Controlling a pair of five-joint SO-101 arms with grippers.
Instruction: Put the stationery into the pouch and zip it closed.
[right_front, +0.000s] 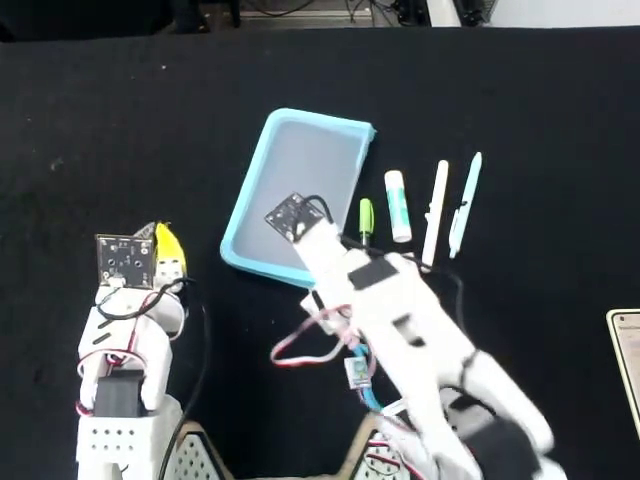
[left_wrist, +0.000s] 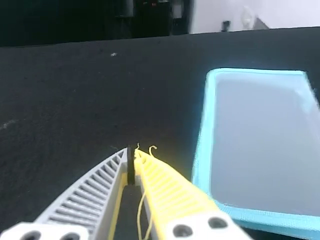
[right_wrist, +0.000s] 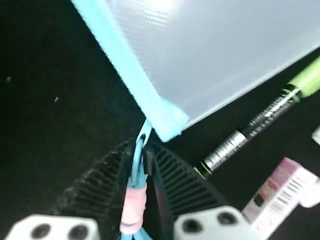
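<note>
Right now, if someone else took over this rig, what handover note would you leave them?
Left hand: shut, empty, beside the pouch.
Right hand: shut on the zipper pull at the pouch's near corner.
Green marker, glue stick, white pen and light blue pen lie in a row beside the pouch, outside it.
Done: nothing packed. I cannot tell how far the zip is open.
Left: load all four items and the small pink-and-white eraser, then zip the pouch closed.
</note>
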